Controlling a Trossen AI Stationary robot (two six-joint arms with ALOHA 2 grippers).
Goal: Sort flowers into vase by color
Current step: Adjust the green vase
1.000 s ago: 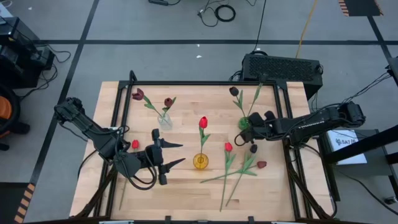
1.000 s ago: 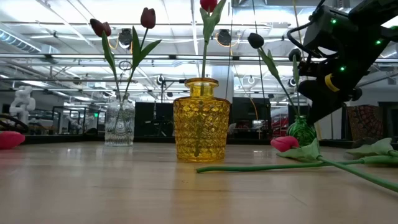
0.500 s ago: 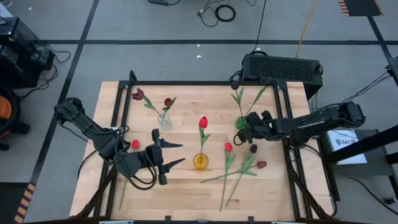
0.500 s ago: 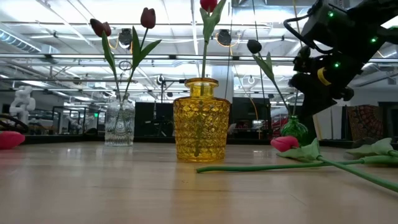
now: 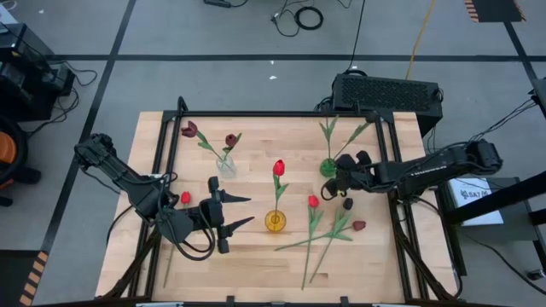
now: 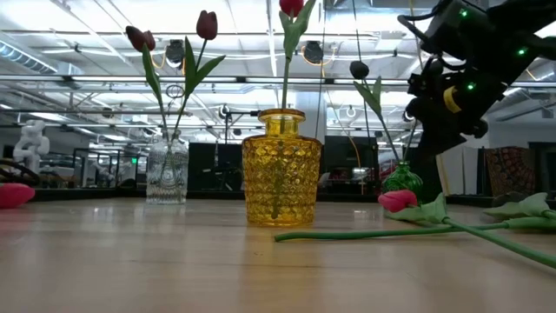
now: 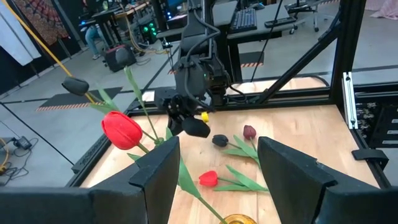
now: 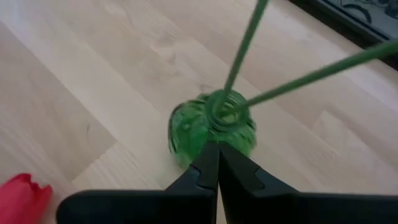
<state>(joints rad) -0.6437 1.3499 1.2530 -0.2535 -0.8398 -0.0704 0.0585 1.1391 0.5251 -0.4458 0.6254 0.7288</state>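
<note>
Right pincer [image 8: 213, 163] pressed together beside green vase [image 8: 211, 127], vase shifted left, left pincer [image 5: 241, 211] apart.

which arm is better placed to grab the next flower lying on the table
Right. The right gripper, shut, hangs by the green vase, close to the loose flowers lying on the table's right half. The left gripper waits open, left of the yellow vase, farther off.

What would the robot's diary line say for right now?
right gripper: shut, empty, beside green vase | green vase: two stems in | left gripper: open, waiting near yellow vase | flowers on table: unsorted
</note>
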